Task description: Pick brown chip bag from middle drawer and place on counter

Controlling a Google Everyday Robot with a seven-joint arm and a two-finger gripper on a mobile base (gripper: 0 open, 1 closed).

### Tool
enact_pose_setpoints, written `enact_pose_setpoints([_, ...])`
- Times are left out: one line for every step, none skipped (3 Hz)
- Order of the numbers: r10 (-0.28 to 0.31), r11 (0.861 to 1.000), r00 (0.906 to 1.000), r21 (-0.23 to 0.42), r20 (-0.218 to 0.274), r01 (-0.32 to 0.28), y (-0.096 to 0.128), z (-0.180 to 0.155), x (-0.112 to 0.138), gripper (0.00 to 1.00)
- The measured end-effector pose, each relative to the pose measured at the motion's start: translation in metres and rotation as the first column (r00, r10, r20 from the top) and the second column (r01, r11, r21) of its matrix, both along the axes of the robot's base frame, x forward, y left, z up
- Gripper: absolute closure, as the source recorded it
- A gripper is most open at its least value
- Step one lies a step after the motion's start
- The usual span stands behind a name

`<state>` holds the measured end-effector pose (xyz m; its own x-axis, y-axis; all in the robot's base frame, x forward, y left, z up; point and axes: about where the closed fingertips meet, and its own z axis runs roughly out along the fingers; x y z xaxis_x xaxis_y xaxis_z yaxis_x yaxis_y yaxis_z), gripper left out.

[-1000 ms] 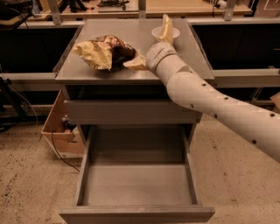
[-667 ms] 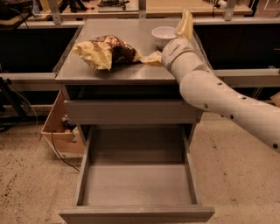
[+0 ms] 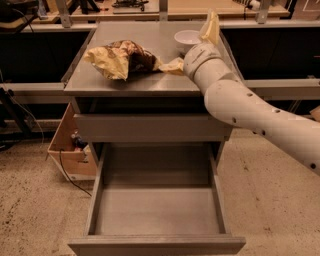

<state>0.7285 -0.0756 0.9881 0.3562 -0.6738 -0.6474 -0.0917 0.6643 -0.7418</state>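
Note:
The brown chip bag [image 3: 120, 57] lies crumpled on the left part of the grey counter [image 3: 150, 84], free of the gripper. My gripper [image 3: 189, 42] is open over the counter's right side, just right of the bag. One pale finger [image 3: 172, 65] points left, its tip close to the bag's right end. The other finger [image 3: 211, 27] points up beside the white bowl. The middle drawer [image 3: 157, 245] is pulled far out below, and its flat floor is bare.
A white bowl [image 3: 186, 37] stands at the counter's back right, close to my gripper. The shallower top drawer [image 3: 152, 127] is shut. A cardboard box [image 3: 67, 150] sits on the floor at the left. Wooden tables [image 3: 150, 7] stand behind.
My gripper has drawn back to the right, away from the chip bag, which stays on the counter. The drawer has not moved.

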Motion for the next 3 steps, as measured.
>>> enact_pose_setpoints([-0.1,0.993,0.9947,-0.053,0.022,0.101,-0.054,-0.001,0.018,0.0])
enact_pose_setpoints([-0.257,0.95,0.9623,-0.158,0.088,0.268,-0.146,0.011,0.045,0.0])
enact_pose_setpoints([-0.393,0.881,0.9023,-0.21,0.177,0.425,-0.225,0.037,0.069,0.0])
